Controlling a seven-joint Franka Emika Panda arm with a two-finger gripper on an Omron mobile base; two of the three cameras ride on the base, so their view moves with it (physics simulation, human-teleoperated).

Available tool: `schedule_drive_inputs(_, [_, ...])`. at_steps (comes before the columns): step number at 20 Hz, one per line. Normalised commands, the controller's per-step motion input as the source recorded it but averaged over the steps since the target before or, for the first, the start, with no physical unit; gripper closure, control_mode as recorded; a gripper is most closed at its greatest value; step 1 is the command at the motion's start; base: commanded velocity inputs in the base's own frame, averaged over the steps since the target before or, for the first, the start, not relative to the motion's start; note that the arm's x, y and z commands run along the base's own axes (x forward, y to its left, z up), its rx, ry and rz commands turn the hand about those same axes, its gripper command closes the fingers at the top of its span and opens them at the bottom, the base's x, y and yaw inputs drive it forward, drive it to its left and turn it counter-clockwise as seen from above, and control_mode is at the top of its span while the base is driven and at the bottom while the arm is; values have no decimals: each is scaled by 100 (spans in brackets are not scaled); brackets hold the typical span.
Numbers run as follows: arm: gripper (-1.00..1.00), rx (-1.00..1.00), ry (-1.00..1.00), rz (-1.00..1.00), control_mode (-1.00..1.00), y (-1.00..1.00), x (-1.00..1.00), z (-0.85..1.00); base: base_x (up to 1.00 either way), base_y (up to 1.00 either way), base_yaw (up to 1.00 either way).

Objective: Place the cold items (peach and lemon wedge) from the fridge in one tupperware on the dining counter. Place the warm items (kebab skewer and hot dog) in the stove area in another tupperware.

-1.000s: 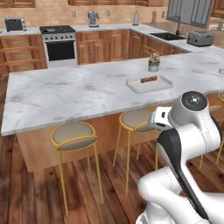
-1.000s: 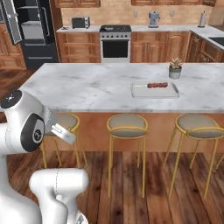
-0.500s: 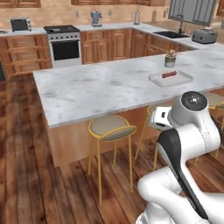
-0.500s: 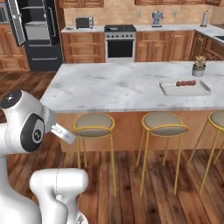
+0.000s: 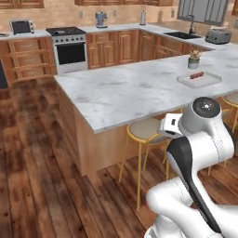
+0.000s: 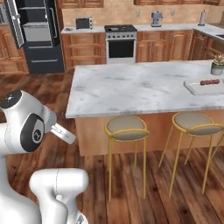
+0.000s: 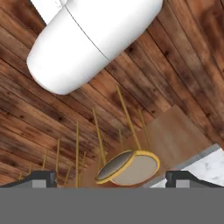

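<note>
Skewer [image 5: 196,75] lies on a white tray [image 5: 210,81] at the far right end of my marble island [image 5: 125,88], just in front of a small potted plant [image 5: 194,58]; from the right base camera I see the same skewer [image 6: 209,82] on the tray [image 6: 192,87], with the plant [image 6: 217,64] just behind it near the picture's edge. I see gold-legged stools tucked under the island's near side, one [image 6: 126,127] below its left part and another [image 6: 193,124] to the right of it. My gripper [image 7: 112,177] points down at the plank floor [image 7: 39,118], its jaws spread wide with nothing between them; the two dark fingertips [image 7: 37,178] sit at opposite sides of the hand camera's lower edge, and a stool seat [image 7: 129,167] lies between them from that angle, well below. Against the back wall I see the stove [image 6: 122,42] between wooden cabinets, a toaster oven [image 6: 83,23] on the counter to its left, and the black fridge [image 6: 35,35] further left. A sink [image 5: 185,34] and a toaster [image 5: 217,35] sit on the far right counter.
</note>
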Motion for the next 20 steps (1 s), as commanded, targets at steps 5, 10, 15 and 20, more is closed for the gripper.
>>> schedule_drive_inputs(5, [-100, 0, 0, 0, 100, 0, 0, 0, 34, 100, -18])
schedule_drive_inputs(10, [-100, 0, 0, 0, 100, 0, 0, 0, 39, 100, -15])
schedule_drive_inputs(15, [-100, 0, 0, 0, 100, 0, 0, 0, 50, 100, -17])
schedule_drive_inputs(20, [-100, 0, 0, 0, 100, 0, 0, 0, 62, 100, -19])
